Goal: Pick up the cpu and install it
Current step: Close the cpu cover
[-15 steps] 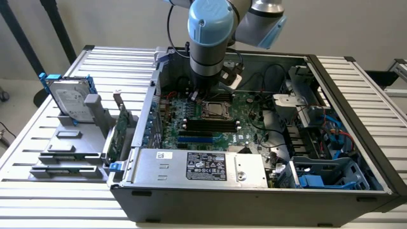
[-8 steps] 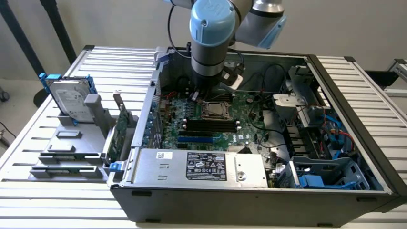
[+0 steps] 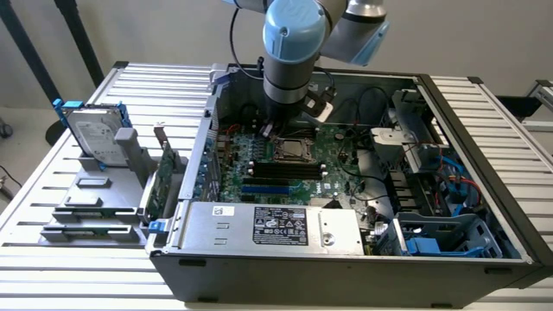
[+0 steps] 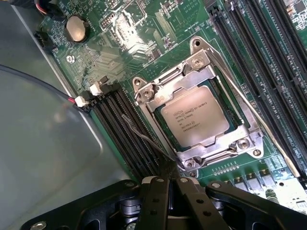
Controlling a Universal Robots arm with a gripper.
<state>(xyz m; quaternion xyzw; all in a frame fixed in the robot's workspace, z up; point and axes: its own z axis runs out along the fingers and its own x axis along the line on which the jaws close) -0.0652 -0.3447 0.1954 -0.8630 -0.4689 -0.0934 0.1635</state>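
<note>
Case [image 3: 346, 272] lies open on its side on a slatted table [image 3: 52, 272], its board [image 3: 285, 162] facing up and a labelled power supply [image 3: 272, 227] along the near wall; the label text is too small to read. Arm [image 3: 289, 58] reaches down into the case. Gripper [image 4: 168, 184] hangs over the board, fingers pressed together and holding nothing. Socket [image 4: 201, 120] carries the cpu [image 4: 194, 117], seated flat under its metal frame, square and turned diagonally in the wrist view. Printed lines cross its silver lid, not legible.
</note>
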